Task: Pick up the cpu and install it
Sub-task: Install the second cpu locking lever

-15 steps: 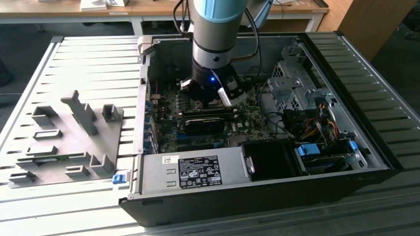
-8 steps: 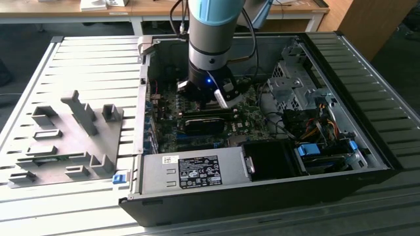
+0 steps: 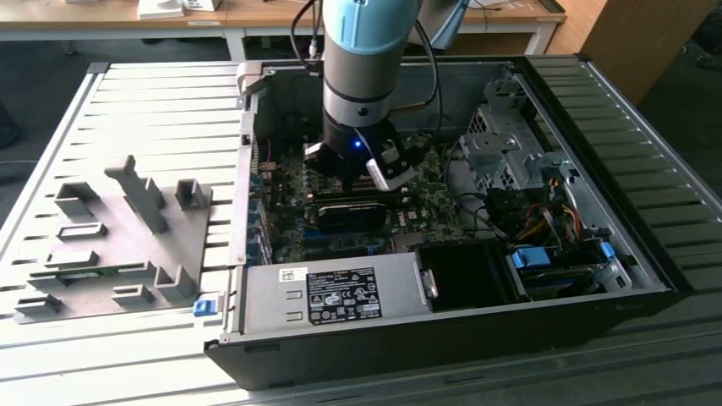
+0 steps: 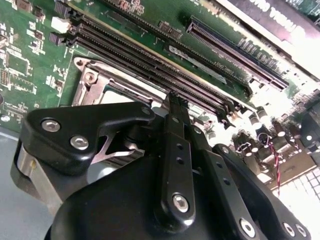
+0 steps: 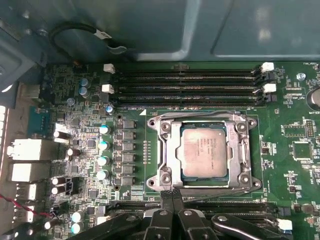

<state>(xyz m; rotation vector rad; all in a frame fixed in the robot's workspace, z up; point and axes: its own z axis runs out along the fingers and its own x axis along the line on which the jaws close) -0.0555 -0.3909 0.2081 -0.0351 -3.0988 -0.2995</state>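
The black two-fingered gripper [image 5: 172,196] hangs low inside the open black computer case [image 3: 451,338], over the green motherboard [image 5: 85,135]. Its fingers are pressed together with nothing between them — the tips meet in a narrow seam in both wrist views. Just ahead of those tips lies the cpu [image 5: 202,150], a small flat square chip with a silvery-grey metal top, seated within the square metal-framed socket [image 5: 167,150]. Beyond the socket from the gripper run long dark memory slots [image 5: 185,87]. The socket's frame seems to lie over the chip's edges, though that is hard to judge.
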